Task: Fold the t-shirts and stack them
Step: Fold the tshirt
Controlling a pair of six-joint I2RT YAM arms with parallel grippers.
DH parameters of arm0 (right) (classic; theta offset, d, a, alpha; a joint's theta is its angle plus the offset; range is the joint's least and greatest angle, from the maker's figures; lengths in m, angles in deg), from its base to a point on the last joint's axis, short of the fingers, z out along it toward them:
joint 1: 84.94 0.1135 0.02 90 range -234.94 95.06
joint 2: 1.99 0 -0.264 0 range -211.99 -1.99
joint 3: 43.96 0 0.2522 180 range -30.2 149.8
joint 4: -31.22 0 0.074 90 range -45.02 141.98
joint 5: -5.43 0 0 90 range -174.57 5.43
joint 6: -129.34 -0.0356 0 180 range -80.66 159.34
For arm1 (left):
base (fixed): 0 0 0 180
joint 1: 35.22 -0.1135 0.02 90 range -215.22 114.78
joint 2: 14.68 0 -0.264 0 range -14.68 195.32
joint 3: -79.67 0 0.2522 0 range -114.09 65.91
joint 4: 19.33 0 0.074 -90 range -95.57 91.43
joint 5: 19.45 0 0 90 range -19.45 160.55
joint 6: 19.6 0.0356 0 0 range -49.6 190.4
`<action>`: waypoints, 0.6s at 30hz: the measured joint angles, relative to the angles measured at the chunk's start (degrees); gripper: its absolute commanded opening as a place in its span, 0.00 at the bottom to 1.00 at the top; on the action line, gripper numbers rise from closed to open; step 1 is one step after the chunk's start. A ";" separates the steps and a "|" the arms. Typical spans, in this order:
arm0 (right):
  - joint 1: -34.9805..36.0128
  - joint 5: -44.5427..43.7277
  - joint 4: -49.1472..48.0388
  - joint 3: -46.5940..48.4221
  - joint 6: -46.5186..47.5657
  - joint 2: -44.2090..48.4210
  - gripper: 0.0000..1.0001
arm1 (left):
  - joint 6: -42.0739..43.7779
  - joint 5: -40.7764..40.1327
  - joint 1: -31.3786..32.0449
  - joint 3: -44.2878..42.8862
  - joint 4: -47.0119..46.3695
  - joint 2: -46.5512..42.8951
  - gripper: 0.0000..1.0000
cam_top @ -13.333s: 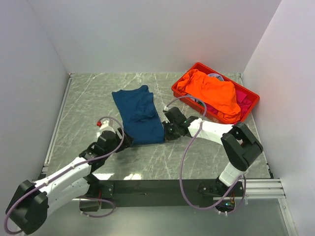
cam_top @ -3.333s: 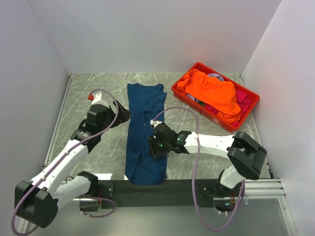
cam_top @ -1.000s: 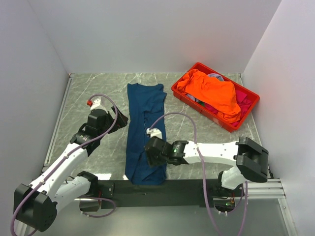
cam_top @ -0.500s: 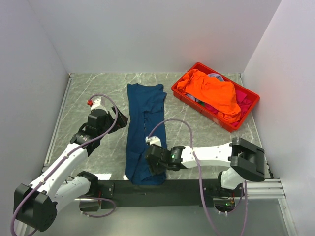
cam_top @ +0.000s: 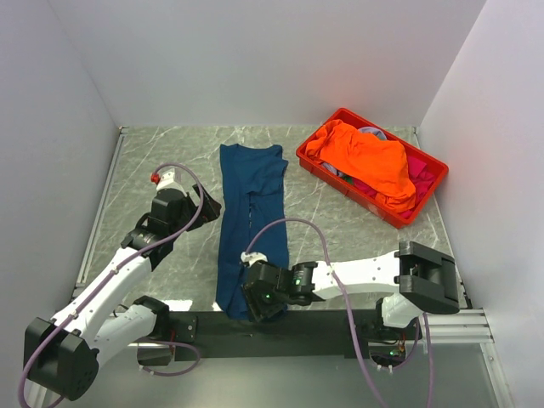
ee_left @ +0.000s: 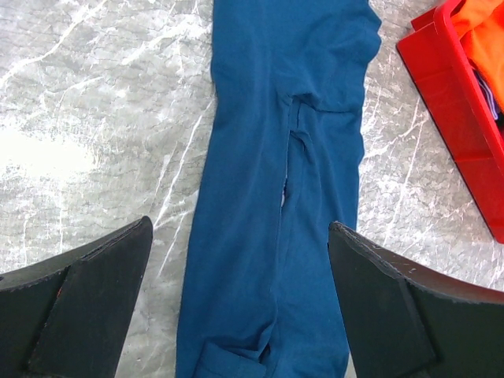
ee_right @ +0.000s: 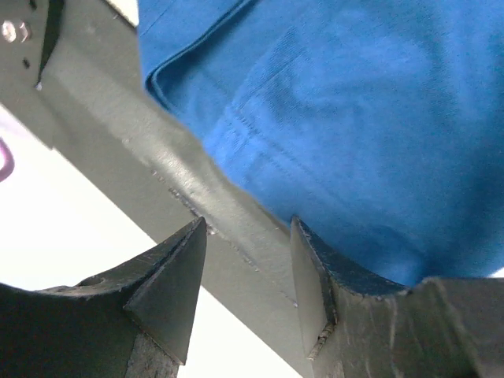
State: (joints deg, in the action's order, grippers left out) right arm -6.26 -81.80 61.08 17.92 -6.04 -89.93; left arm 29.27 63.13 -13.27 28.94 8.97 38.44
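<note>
The right gripper (ee_right: 248, 228) has slid down to the near hem of the blue t-shirt (cam_top: 251, 204). It is half open and holds nothing. The hem lies just ahead, so it looks ready to grab and fold. The left gripper (ee_left: 240, 227) is wide open beside the shirt.

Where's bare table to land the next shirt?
Bare tabletop between the navy t-shirt and the red crate, down to the right arm; also back-left corner behind the left gripper. Crowded: near edge, right gripper over the shirt's hem; crate heaped with the orange t-shirt.
</note>
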 measured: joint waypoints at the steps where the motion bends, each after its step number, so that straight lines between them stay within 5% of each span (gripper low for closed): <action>1: 0.02 0.72 -0.61 -0.22 0.00 0.00 0.54 | 0.02 -0.02 0.04 0.00 0.02 0.00 0.99; 8: -1.05 -0.68 2.40 -0.59 0.68 5.16 0.56 | 1.05 -8.11 10.64 0.02 1.44 -1.60 0.95; 18: -15.74 -6.45 2.97 -6.78 3.58 19.30 0.56 | -3.06 -22.95 35.06 0.55 6.32 2.32 0.77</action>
State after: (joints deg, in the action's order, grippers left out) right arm -22.00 -88.25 64.05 11.15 -2.46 -70.63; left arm 26.21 40.18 21.79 29.49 15.29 40.76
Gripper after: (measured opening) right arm 0.555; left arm 0.802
